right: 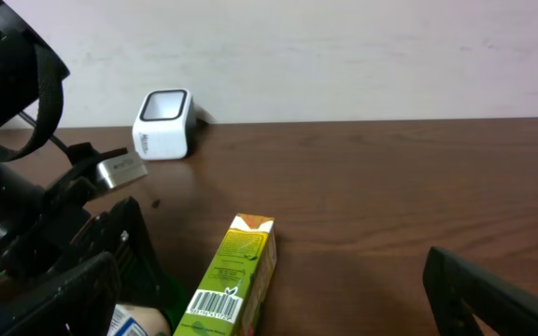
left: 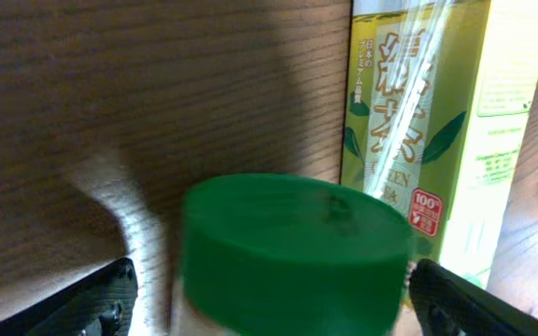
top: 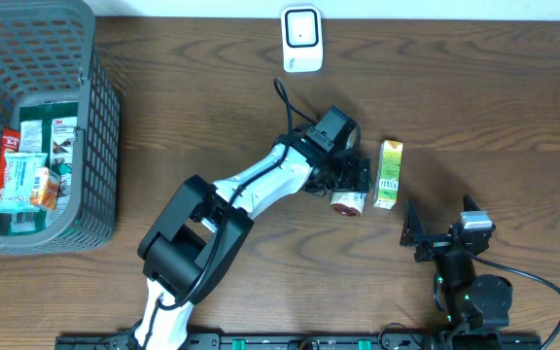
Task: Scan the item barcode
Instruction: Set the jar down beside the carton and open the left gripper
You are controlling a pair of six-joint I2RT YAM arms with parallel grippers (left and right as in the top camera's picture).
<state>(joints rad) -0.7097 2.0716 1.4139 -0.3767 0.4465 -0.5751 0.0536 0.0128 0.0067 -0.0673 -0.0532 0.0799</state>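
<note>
Fingers [left: 96, 301] of my left gripper [top: 351, 183] stand spread wide either side of the bottle [left: 292, 252], with bare wood showing beside its green cap; I judge it not clamped. The bottle is mid-worktop, its long axis running with the fingers, cap toward the wrist. A carton [top: 388, 173] lies just right of it, barcode [right: 215, 303] facing my right wrist. The scanner [top: 301, 40] sits at the far edge, well apart. My right gripper [top: 438, 222], spread wide and empty, sits by the near edge; the left arm is nearer.

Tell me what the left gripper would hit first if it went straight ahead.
The left gripper would meet the green-capped bottle first, between its open jaws; the green tea carton lies just behind, depth unclear.
</note>
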